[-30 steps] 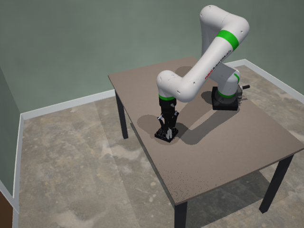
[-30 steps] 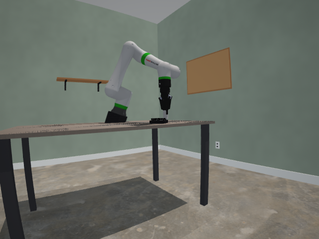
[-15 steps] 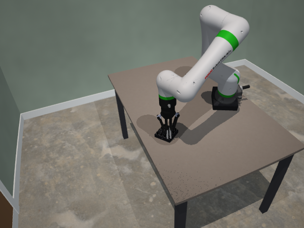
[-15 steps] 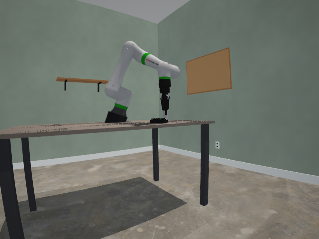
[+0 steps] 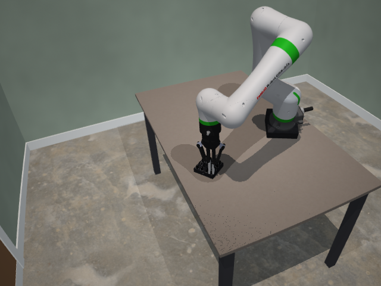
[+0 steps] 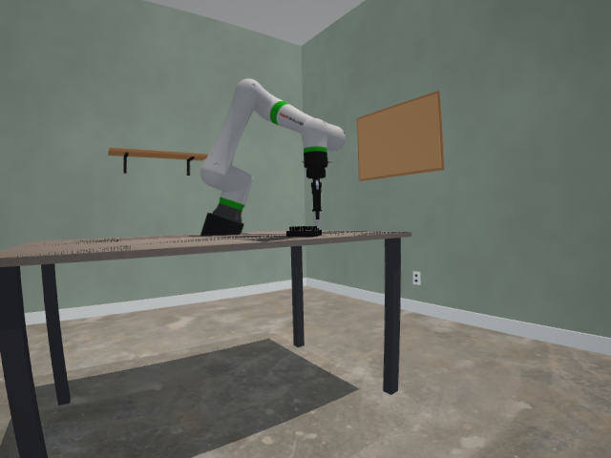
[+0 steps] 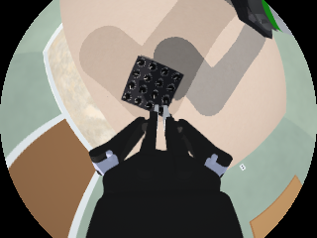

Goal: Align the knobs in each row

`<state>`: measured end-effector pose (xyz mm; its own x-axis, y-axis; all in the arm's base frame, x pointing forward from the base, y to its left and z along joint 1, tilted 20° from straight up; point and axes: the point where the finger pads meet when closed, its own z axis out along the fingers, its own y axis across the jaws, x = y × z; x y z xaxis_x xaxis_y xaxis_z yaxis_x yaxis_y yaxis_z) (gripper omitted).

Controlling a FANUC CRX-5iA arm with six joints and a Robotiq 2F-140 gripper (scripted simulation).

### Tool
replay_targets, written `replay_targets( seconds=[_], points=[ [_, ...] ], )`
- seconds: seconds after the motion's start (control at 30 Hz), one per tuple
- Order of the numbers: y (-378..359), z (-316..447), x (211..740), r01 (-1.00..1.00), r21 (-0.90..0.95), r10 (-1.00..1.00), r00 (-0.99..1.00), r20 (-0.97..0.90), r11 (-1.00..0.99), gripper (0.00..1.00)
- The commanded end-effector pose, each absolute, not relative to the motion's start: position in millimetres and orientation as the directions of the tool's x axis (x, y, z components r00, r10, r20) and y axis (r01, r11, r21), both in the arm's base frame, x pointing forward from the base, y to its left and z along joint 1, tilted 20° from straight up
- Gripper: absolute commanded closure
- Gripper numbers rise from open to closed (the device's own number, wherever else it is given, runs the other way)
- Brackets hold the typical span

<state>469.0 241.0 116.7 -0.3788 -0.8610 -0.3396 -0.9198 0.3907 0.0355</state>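
Sixteen small black knobs are carried in four rows on a flat black square knob box (image 5: pixel 201 173) (image 6: pixel 302 234) (image 7: pixel 153 83), which rests upon the brown rectangular tabletop (image 5: pixel 277 185) (image 6: pixel 148 250) (image 7: pixel 258 89). In the top view, the box is seen at 8 o'clock from the black block-shaped base (image 5: pixel 283 134) (image 6: pixel 211 227). From this base, the white, green-banded jointed arm (image 5: pixel 267 74) (image 6: pixel 291 115) is raised to a high elbow, then sloped down to a wrist placed above the box. The black jaws with pale fingertips (image 5: pixel 211 168) (image 6: pixel 317 223) are pointed straight down. They are drawn nearly together, only a narrow gap being left, and a black corner knob (image 7: pixel 160 113) is gripped between them, at about 5 o'clock on the box in the wrist view. The directions of the knobs' white lines cannot be read at this size.

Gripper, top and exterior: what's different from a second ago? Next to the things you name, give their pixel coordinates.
The gripper (image 5: pixel 211 173) (image 6: pixel 317 227) (image 7: pixel 160 110) has twisted about its upright axis, clockwise in the top view. No visible grab or release; knob grip unclear. Knob box (image 5: pixel 202 173) (image 6: pixel 303 233) (image 7: pixel 152 83) and upper arm (image 5: pixel 270 72) (image 6: pixel 239 118) look unchanged.
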Motion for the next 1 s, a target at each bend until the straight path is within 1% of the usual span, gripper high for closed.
replay_targets(
  seconds=[0.0, 0.5, 0.97],
  points=[
    [241.0, 116.9, 469.1, -0.871, 0.067, -0.813, -0.480, -0.329, 0.487, 0.95],
    [241.0, 116.9, 469.1, -0.781, 0.120, -0.723, -0.616, -0.314, 0.613, 0.95],
    [241.0, 116.9, 469.1, -0.754, 0.133, -0.696, -0.649, -0.308, 0.644, 0.95]
  ],
)
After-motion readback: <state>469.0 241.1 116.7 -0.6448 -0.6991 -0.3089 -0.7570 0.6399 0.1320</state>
